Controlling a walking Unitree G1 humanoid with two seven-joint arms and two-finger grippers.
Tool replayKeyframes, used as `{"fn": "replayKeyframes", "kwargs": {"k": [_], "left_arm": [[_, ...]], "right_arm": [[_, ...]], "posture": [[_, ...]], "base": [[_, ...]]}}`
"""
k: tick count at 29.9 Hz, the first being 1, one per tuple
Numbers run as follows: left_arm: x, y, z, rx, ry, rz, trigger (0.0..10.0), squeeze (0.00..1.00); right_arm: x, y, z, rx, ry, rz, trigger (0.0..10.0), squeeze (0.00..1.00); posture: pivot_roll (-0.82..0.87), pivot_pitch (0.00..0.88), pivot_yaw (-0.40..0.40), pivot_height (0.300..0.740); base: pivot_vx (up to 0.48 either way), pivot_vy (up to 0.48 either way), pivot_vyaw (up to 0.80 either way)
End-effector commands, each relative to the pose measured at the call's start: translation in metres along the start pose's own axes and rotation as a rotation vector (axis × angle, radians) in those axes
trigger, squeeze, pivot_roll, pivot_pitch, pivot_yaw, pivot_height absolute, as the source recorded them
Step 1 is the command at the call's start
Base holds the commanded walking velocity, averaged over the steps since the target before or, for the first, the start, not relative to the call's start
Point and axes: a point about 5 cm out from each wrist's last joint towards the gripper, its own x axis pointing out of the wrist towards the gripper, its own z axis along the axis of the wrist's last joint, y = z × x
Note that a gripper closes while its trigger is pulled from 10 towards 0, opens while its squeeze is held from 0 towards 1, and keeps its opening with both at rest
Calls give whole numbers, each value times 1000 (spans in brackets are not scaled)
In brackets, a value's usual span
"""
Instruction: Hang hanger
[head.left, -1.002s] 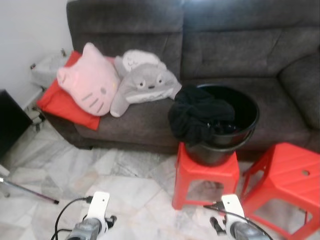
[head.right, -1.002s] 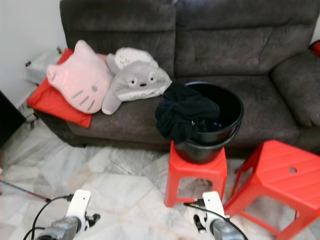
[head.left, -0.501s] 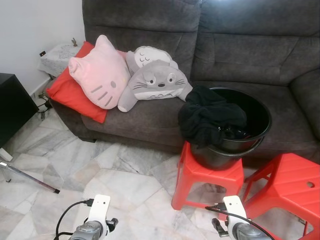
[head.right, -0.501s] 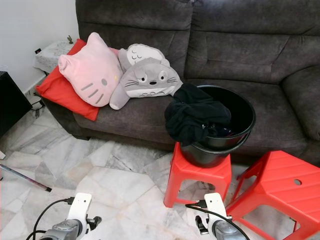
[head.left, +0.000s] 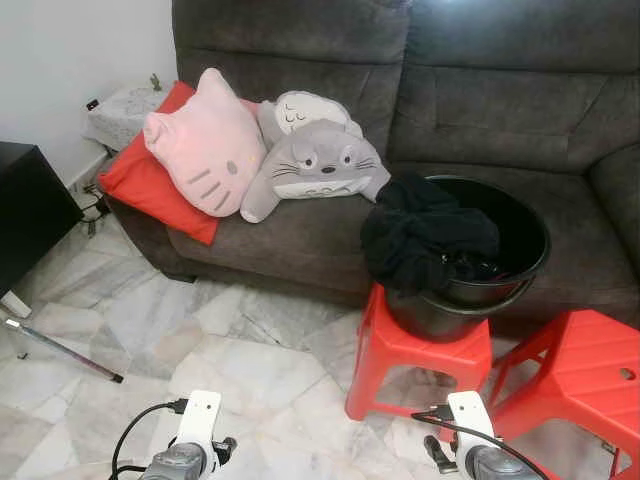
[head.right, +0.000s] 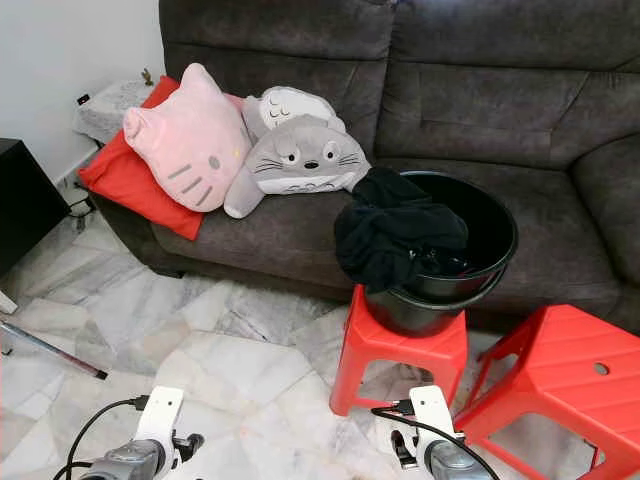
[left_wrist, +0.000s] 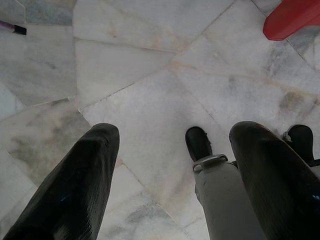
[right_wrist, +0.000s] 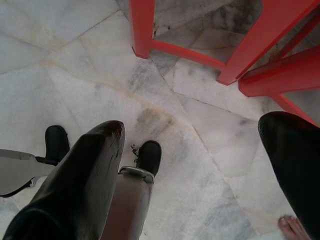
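A black bucket (head.left: 500, 262) stands on a red stool (head.left: 420, 355) in front of a dark grey sofa (head.left: 470, 90). Black clothes (head.left: 425, 235) lie in the left side of the bucket and spill over its left rim. A second red stool (head.left: 580, 375) stands just beside the first, to the right. On the sofa lie three cushions: a red one (head.left: 140, 185), a pink cat one (head.left: 205, 145) leaning on it, and a grey one (head.left: 315, 165) touching the pink. The floor (head.left: 150, 330) is pale marble; a thin rod (head.left: 60, 350) lies on it at left, near a black cabinet (head.left: 25, 210). Both arms hang low. The left gripper (left_wrist: 170, 165) and right gripper (right_wrist: 195, 160) have their fingers released, spread apart above the floor and holding nothing. I cannot make out a hanger.
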Motion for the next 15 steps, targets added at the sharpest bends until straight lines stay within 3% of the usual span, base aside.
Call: {"fn": "replayKeyframes", "kwargs": {"k": [1, 8, 13, 15], "left_arm": [[-1, 1, -7, -12, 25, 9, 10000, 0], [-1, 2, -7, -12, 24, 11, 10000, 0], [-1, 3, -7, -11, 24, 11, 10000, 0], [-1, 3, -7, -14, 24, 13, 10000, 0]], "right_arm": [[0, -1, -4, 12, 5, -7, 10000, 0], [0, 0, -3, 12, 5, -9, 10000, 0], [0, 1, -4, 5, 14, -9, 10000, 0], [0, 1, -3, 6, 8, -8, 10000, 0]], "posture": [[-134, 0, 29, 740], [-132, 0, 34, 740], [-133, 0, 35, 740], [-133, 0, 35, 740]], "base": [[0, 0, 0], [0, 279, 0], [0, 279, -695], [0, 289, 0]]}}
